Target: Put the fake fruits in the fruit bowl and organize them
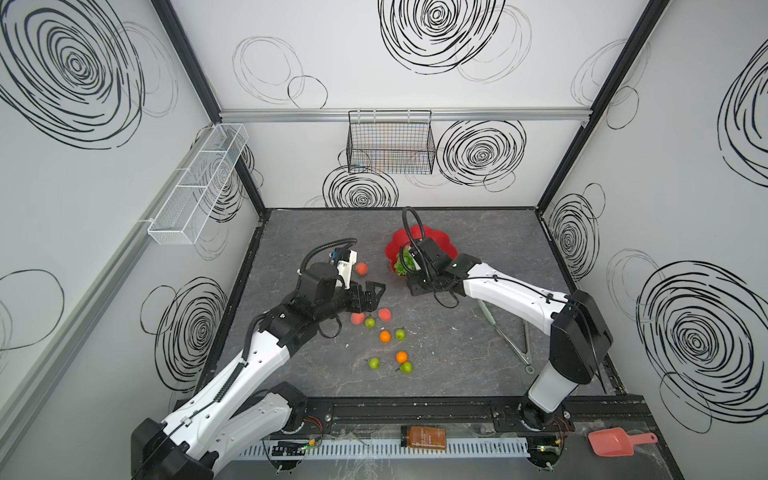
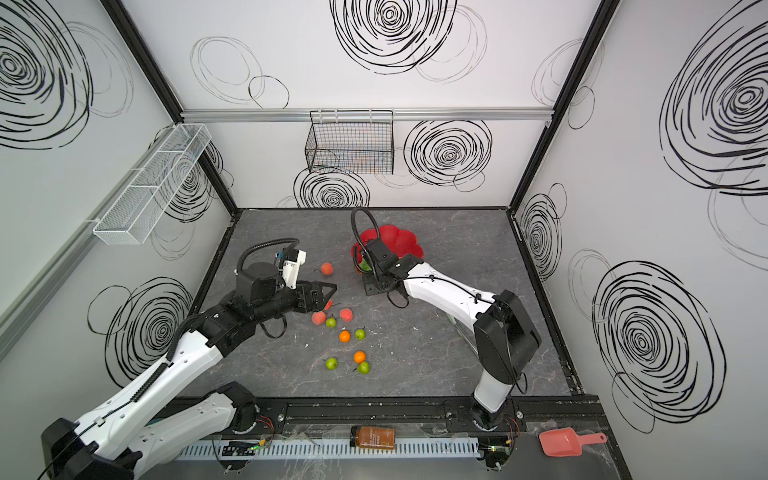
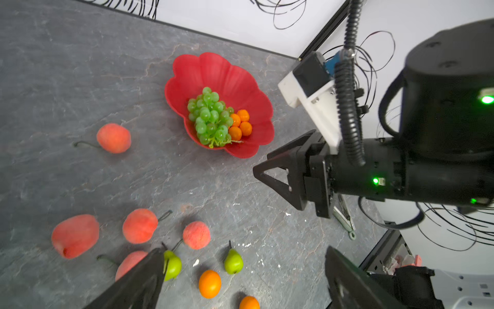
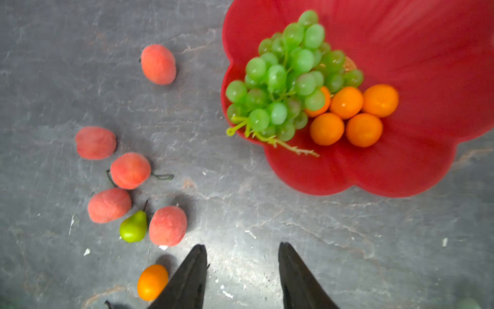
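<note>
1. Fruit bowl [image 1: 442,243]: red and flower-shaped, it stands upright on the grey tabletop [image 1: 457,365], just right of centre in both top views. The right arm [image 1: 511,291] partly hides it.
2. Bunch of green grapes [image 4: 283,80]: lies inside the bowl, on the side nearest the loose fruit. Its long axis runs from the bowl's yellow-dotted centre [image 4: 348,64] out toward the rim. The bare stem end [image 4: 294,149] rests on the rim-side wall.
3. Oranges in the bowl [image 4: 346,103]: a tight cluster touching the grapes, with one partly under the bunch.
4. Loose fruit, below centre in the top views: peaches [image 1: 384,314], green pear-shaped fruits [image 1: 374,363] and two loose oranges [image 1: 385,336] are scattered on the tabletop, apart from the bowl. A lone peach [image 1: 361,268] lies left of the bowl. One pear-shaped fruit [image 4: 133,227] lies on its side between two peaches.
5. Left gripper [image 1: 371,297]: jaws spread wide and empty, over the upper left end of the loose fruit.
6. Right gripper [image 4: 242,244]: jaws parted by a moderate gap with nothing between them, over bare tabletop just beside the bowl's rim.
7. Amber bottle [image 1: 423,437]: at bottom centre of the frame, on its side, long axis left to right. Its label print is too small to read.
</note>
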Controlling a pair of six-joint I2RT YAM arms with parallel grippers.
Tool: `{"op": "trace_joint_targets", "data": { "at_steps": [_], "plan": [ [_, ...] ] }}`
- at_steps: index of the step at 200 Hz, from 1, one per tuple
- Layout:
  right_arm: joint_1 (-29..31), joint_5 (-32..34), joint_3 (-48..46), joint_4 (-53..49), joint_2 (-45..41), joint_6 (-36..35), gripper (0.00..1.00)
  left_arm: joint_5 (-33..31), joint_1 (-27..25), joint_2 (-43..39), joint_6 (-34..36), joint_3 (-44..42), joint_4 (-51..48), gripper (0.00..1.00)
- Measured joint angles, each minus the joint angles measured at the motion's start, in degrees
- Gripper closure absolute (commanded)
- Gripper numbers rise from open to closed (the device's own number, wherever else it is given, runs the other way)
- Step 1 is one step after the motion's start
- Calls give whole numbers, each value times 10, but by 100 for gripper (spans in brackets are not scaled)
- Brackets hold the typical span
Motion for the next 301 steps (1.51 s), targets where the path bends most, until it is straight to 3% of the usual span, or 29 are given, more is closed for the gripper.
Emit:
{"op": "trace_joint_targets", "data": {
  "at_steps": [78, 139, 180, 232, 301],
  "plan": [
    [112, -2, -15, 10, -2, 62, 53, -33, -19, -105, -45, -38, -73, 4],
    [153, -13, 1, 7, 58, 71, 53, -33, -15, -136, -75, -71, -97, 4],
    [168, -20, 23, 3, 89, 70, 53, -33, 19, -170, -109, -103, -108, 4],
    [176, -28, 24, -1, 110, 69, 53, -7, 113, -208, -137, -132, -117, 4],
    [176, -34, 24, -2, 131, 69, 53, -5, 119, -208, -153, -139, -119, 4]
  ]
}}
